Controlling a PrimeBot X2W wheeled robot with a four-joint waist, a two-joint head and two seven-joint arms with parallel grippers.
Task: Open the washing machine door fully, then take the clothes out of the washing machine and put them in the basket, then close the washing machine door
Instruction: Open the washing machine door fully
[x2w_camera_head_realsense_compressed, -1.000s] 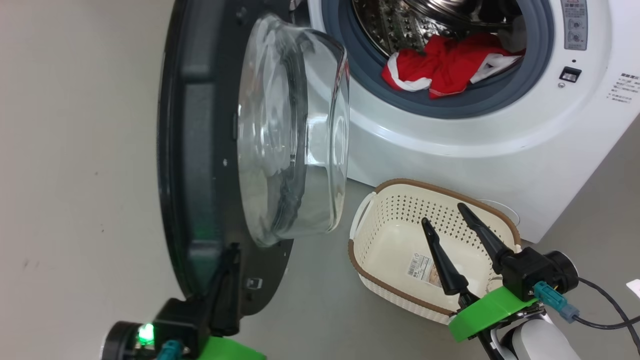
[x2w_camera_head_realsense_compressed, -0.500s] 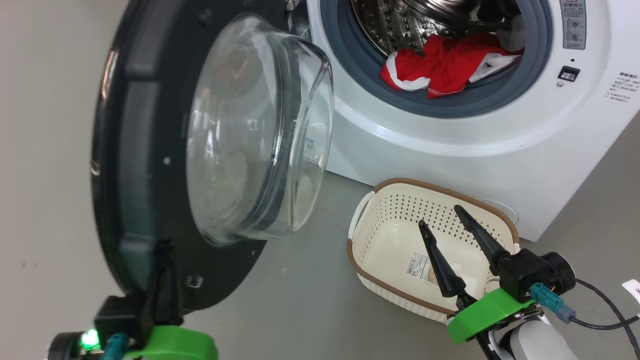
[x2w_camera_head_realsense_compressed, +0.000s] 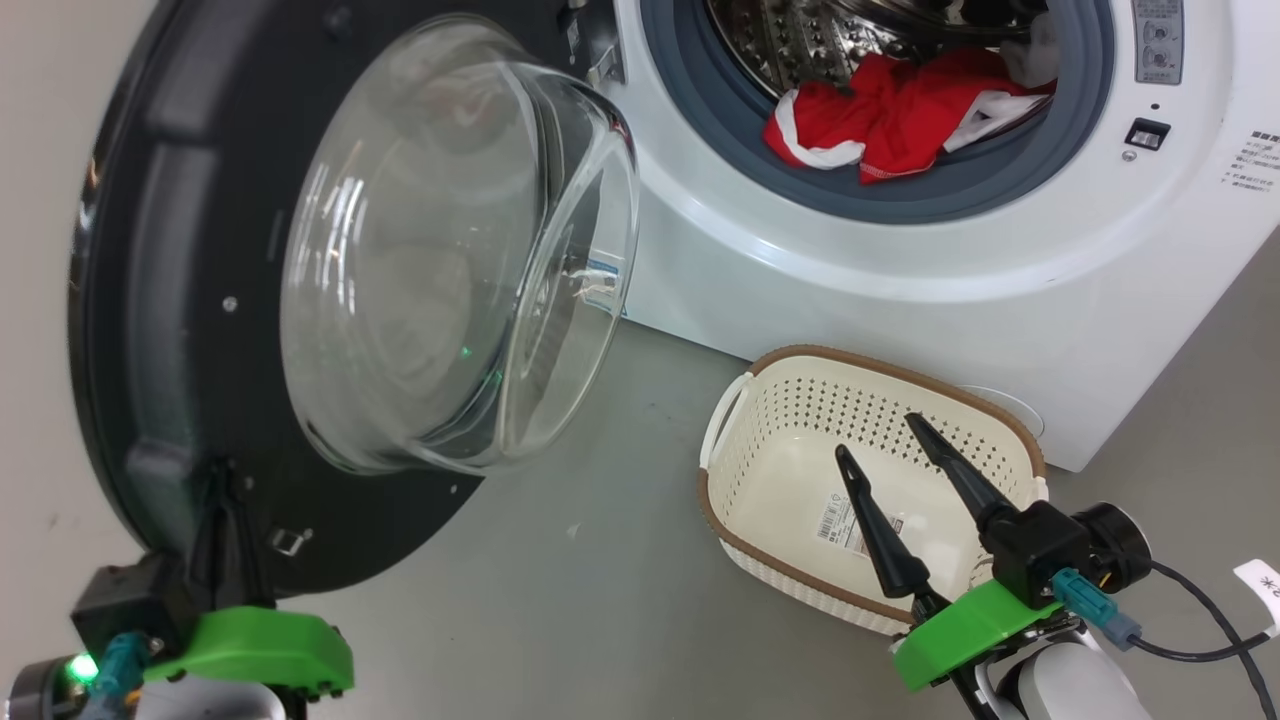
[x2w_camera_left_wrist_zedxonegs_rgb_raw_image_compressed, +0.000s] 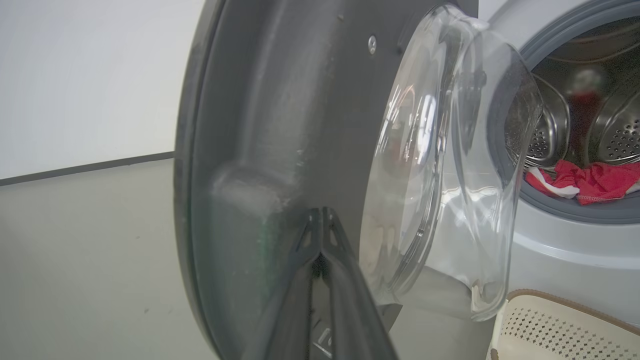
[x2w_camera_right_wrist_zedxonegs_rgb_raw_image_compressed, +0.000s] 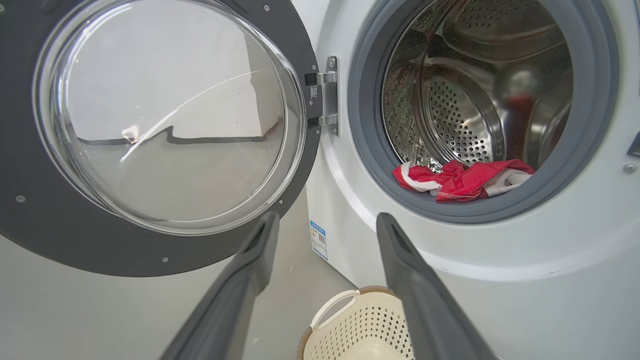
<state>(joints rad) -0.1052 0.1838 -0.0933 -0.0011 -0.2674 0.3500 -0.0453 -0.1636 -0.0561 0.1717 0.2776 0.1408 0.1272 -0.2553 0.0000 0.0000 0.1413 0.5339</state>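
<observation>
My left pincer (x2w_camera_head_realsense_compressed: 222, 480), shut with its tips against the door (x2w_camera_head_realsense_compressed: 150, 300), has pushed it wider. My right pincer (x2w_camera_head_realsense_compressed: 880, 440) hangs open over the empty basket (x2w_camera_head_realsense_compressed: 790, 420). Beyond, the clothes (x2w_camera_head_realsense_compressed: 890, 110) lie in the washing machine (x2w_camera_head_realsense_compressed: 900, 270) mouth, now reachable, I judge.

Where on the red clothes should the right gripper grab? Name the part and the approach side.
I'd grip the bunched red fold at the middle of the clothes, the heap's highest part, lying just behind the grey ring. Come from the front, slightly from above, over the ring, with the open right gripper straddling the fold.
</observation>
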